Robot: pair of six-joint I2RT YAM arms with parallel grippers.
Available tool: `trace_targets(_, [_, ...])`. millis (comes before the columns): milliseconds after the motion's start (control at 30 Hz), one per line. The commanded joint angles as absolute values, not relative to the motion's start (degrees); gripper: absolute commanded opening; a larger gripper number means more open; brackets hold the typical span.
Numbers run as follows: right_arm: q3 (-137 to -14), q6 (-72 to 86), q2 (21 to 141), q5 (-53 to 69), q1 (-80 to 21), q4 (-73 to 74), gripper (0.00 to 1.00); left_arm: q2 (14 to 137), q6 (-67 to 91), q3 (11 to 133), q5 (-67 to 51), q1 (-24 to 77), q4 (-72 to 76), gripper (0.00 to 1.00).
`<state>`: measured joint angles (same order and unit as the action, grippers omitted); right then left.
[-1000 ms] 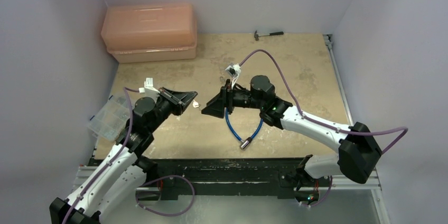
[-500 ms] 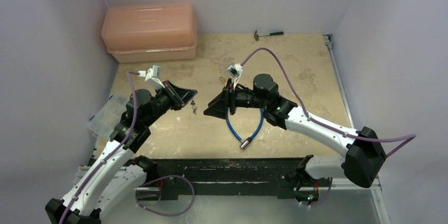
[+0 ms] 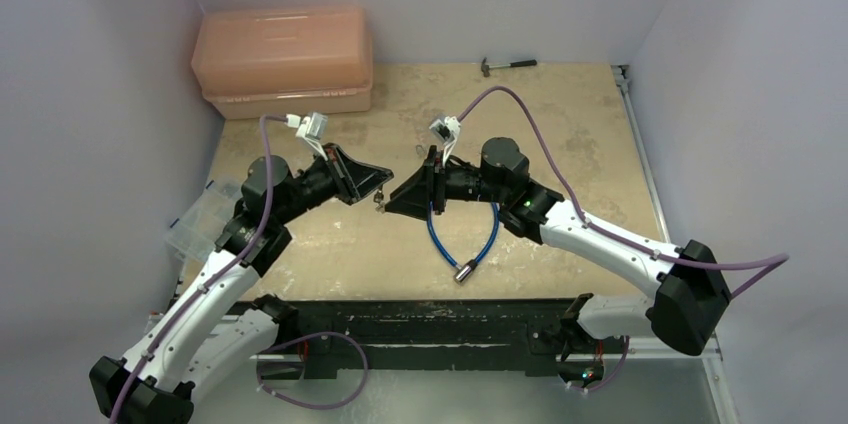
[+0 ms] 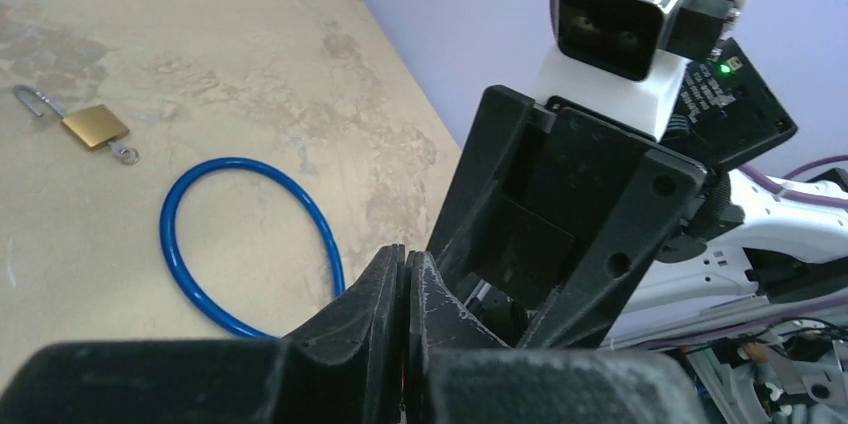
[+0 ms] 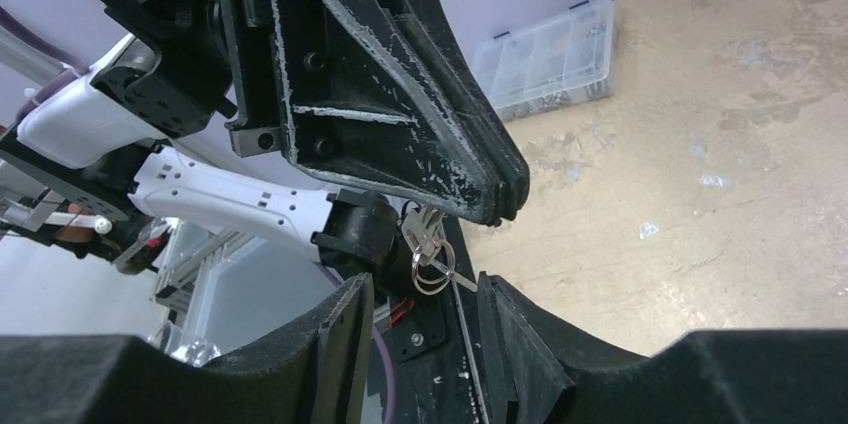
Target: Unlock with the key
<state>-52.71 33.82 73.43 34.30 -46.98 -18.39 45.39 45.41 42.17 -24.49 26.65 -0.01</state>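
My left gripper is shut on the key bunch, which hangs from its fingertips above the table. In the right wrist view the small silvery keys on their rings dangle just above the gap of my right gripper, which is open and empty. In the left wrist view my left gripper has its jaws pressed together; the key is hidden there. The brass padlock lies on the table with its shackle raised, beside the blue cable loop. The two grippers face each other tip to tip.
An orange plastic case stands at the back left. A small hammer lies at the back wall. A clear compartment box sits at the left edge. The cable's silver cylindrical end lies near the front.
My left gripper has swung right and up with the key bunch, closing the distance to the right gripper. The right gripper has barely moved.
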Motion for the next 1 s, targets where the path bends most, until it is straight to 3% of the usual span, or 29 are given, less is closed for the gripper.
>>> trace_targets(0, [-55.4,34.5,73.4,36.1,-47.5,-22.3,0.49,45.8,45.7,44.8,-29.2,26.7,7.1,0.0])
trace_targets(700, [-56.1,35.9,74.8,36.2,-48.5,-24.8,0.39,46.6,47.6,44.7,-30.1,26.7,9.5,0.0])
trace_targets(967, [-55.8,35.8,75.1,36.0,-48.5,-24.3,0.23,46.3,47.7,44.5,-30.2,26.7,9.6,0.0])
